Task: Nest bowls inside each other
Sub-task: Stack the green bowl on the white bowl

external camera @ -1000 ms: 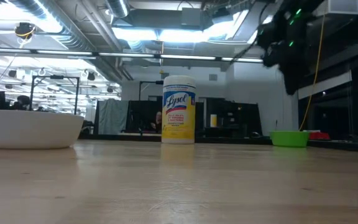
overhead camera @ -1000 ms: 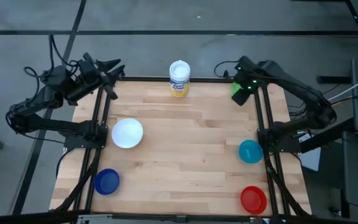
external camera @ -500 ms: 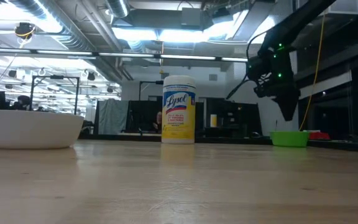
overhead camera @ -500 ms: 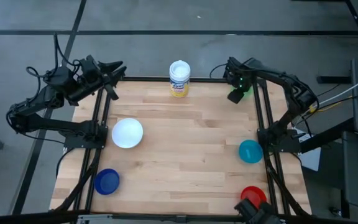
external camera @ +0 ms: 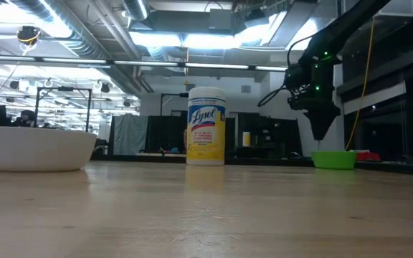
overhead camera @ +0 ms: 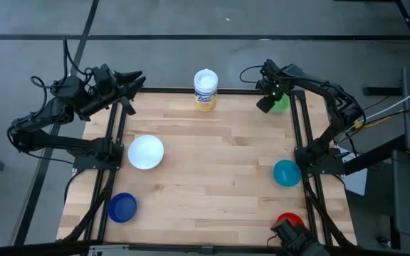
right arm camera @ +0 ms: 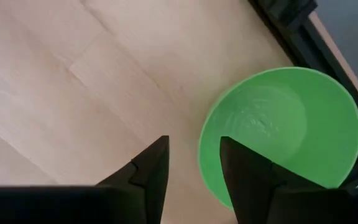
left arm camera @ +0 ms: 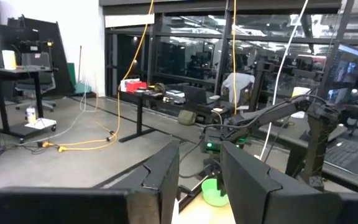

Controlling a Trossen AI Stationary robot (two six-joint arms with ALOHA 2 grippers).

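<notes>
The green bowl [right arm camera: 284, 130] rests on its base at the table's far right corner [overhead camera: 282, 103]. My right gripper [right arm camera: 194, 168] hangs open just above it, pointing down, fingertips over the bowl's rim and the wood beside it [external camera: 320, 132], touching nothing. The white bowl [overhead camera: 146, 152], blue bowl [overhead camera: 122, 208], teal bowl [overhead camera: 286, 173] and red bowl [overhead camera: 288, 220] each sit apart on the table. My left gripper [left arm camera: 201, 168] waits open and level past the far left corner [overhead camera: 135, 77].
A yellow canister with a white lid [overhead camera: 205, 90] stands at the middle of the far edge. A dark object [overhead camera: 294, 238] at the near right edge partly covers the red bowl. Black frame rails [overhead camera: 301, 135] run along both sides. The table's middle is bare wood.
My right gripper has come down toward the green bowl and now hangs just above its rim, still pointing down. A dark object has come in at the near right edge and covers part of the red bowl.
</notes>
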